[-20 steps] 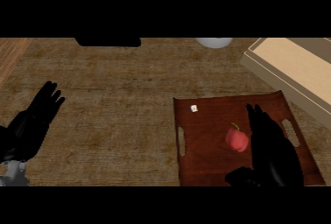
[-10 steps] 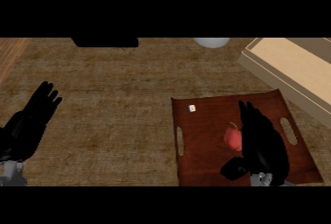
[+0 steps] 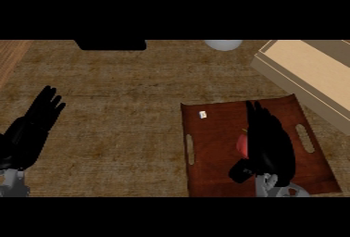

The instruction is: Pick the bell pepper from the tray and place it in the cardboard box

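Now the small red bell pepper (image 3: 241, 142) lies near the middle of the dark brown wooden tray (image 3: 215, 176), touching the left edge of the black right hand (image 3: 268, 144), which covers most of it. That hand's fingers are straight, pointing away up the tray, thumb low beside the pepper. Half a second ago more red showed; the hand has slid left over it. The left hand (image 3: 31, 132) rests open, well apart. The tan cardboard box (image 3: 308, 74) waits at upper right.
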Robot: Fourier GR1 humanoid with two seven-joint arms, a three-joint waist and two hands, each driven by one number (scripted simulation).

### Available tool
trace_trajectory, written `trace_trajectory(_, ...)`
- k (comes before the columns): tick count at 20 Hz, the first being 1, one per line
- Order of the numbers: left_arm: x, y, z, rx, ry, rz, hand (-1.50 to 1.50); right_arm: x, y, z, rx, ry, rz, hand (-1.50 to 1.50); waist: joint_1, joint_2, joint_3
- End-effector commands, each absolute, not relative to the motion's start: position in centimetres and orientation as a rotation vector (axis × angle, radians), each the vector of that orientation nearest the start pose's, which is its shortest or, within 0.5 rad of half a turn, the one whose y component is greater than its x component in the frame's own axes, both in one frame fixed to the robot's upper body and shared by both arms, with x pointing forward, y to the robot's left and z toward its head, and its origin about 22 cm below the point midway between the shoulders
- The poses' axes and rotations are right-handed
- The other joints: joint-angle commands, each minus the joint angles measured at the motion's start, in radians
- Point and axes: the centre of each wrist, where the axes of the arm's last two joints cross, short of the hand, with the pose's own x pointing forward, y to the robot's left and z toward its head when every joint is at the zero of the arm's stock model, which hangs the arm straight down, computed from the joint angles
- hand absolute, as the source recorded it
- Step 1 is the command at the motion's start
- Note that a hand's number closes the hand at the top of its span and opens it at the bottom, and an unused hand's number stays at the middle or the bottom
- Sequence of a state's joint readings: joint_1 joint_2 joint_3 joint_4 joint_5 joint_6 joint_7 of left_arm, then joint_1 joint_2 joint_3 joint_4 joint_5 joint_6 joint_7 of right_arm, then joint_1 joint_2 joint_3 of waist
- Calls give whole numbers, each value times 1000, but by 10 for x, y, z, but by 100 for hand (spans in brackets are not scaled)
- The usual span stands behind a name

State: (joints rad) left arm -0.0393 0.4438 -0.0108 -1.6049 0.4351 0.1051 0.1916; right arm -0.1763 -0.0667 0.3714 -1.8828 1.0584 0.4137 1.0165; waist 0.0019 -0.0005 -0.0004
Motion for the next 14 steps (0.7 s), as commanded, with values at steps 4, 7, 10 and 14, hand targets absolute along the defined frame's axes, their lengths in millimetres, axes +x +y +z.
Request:
trace_trajectory(4, 247, 318, 57, 42, -1428, 54, 0, 247, -121, 98, -1068, -727, 874, -150, 2, 0, 0)
trace_trajectory(7, 248, 315, 69, 48, -1447, 41, 0, 255, -130, 96, -1071, -696, 880, -150, 2, -1, 0)
trace_trajectory(10, 244, 325, 48, 65, -1446, 48, 0, 247, -151, 92, -1071, -702, 857, -150, -3, 0, 0)
trace_trajectory(14, 253, 320, 47, 55, -1454, 48, 0, 255, -131, 90, -1074, -651, 872, -150, -2, 1, 0)
